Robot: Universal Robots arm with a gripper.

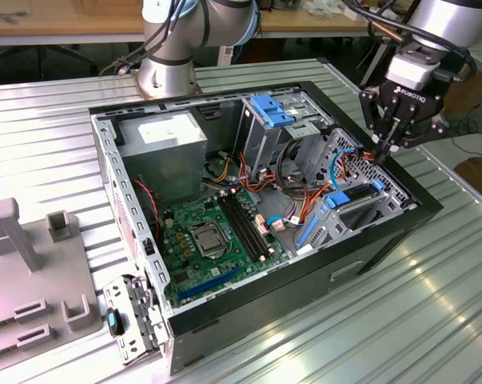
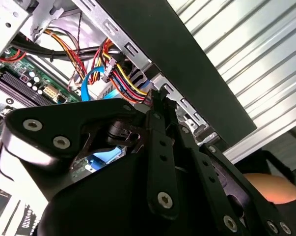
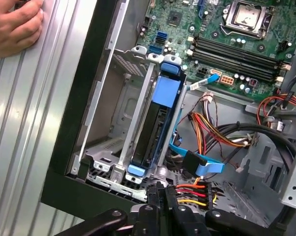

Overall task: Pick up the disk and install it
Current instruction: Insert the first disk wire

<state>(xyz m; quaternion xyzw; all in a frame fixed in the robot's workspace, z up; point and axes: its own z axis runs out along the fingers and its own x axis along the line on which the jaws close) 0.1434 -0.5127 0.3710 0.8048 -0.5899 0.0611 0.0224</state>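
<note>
The disk (image 3: 160, 105), a dark drive in a bright blue carrier, sits on edge in the metal drive cage (image 3: 118, 123) at the corner of the open computer case (image 1: 384, 232). In the exterior view the disk (image 1: 356, 194) lies low at the case's right end. My gripper (image 1: 387, 150) hangs just above that end by the case wall, apart from the disk. In both wrist views its fingers are nearly closed at the tip (image 2: 157, 98), with the gripper (image 3: 160, 189) right beside the red, yellow and black power wires (image 3: 189, 191). I see the connector of those wires held between the fingers.
A person's hand (image 3: 13, 24) rests on the ribbed metal table outside the case. Inside are the green motherboard (image 1: 209, 236), a power supply (image 1: 165, 148), a blue-latched upper bay (image 1: 272, 112) and loose cable bundles (image 2: 113, 69). A grey fixture (image 1: 33, 272) stands at the exterior view's left.
</note>
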